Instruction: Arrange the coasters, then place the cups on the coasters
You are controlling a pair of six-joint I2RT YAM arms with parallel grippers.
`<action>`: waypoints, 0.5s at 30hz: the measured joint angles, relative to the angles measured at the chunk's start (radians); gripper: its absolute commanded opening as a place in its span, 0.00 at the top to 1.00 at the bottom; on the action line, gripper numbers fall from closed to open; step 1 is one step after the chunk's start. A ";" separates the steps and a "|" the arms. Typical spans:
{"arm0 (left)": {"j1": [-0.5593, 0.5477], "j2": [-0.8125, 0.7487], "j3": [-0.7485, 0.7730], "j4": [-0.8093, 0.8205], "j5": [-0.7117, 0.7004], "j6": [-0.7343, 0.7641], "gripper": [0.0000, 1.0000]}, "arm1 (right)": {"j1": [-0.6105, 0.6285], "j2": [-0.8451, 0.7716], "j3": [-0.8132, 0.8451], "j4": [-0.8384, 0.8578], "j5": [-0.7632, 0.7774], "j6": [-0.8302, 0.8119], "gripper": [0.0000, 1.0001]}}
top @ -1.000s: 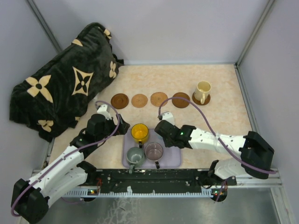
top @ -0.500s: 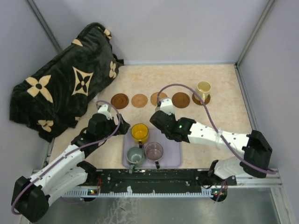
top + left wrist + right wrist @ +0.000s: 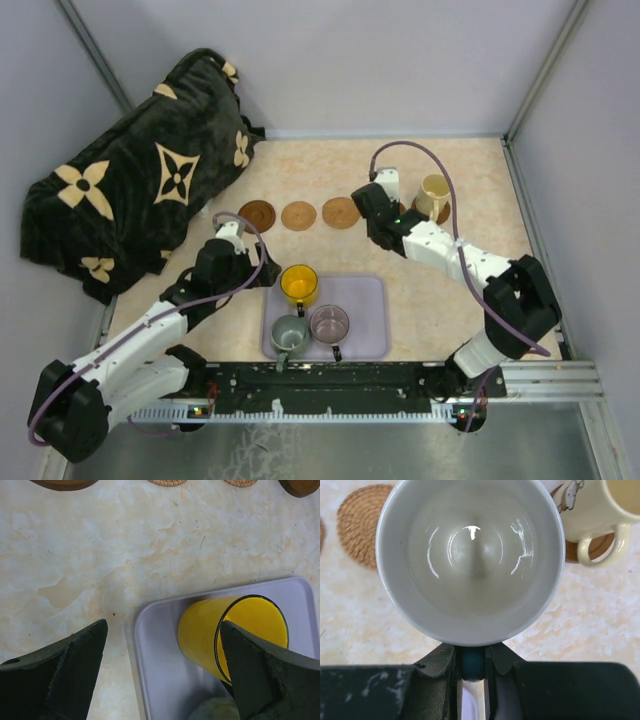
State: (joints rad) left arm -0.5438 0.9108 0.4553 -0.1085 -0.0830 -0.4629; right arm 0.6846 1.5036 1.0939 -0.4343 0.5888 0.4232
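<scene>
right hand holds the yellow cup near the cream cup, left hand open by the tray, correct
No. The right hand holds the white-inside cup, not the yellow cup, which sits on the tray; the right wrist view shows it. It is near the cream cup, and the left hand is open by the tray.
</scene>
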 measured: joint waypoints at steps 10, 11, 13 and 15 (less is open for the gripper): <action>0.000 0.052 0.042 0.020 0.000 0.015 0.00 | -0.163 0.117 0.114 0.031 -0.101 -0.056 1.00; 0.000 0.053 0.045 0.021 0.000 0.015 0.00 | -0.174 0.129 0.128 0.029 -0.116 -0.057 1.00; 0.000 0.053 0.053 0.019 0.000 0.015 0.00 | -0.195 0.147 0.153 0.023 -0.142 -0.057 1.00; 0.000 0.053 0.058 0.019 -0.001 0.015 0.00 | -0.215 0.172 0.179 0.018 -0.159 -0.057 1.00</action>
State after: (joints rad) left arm -0.5438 0.9642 0.5137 -0.0895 -0.0841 -0.4477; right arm 0.4694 1.6756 1.2732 -0.4168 0.4301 0.3664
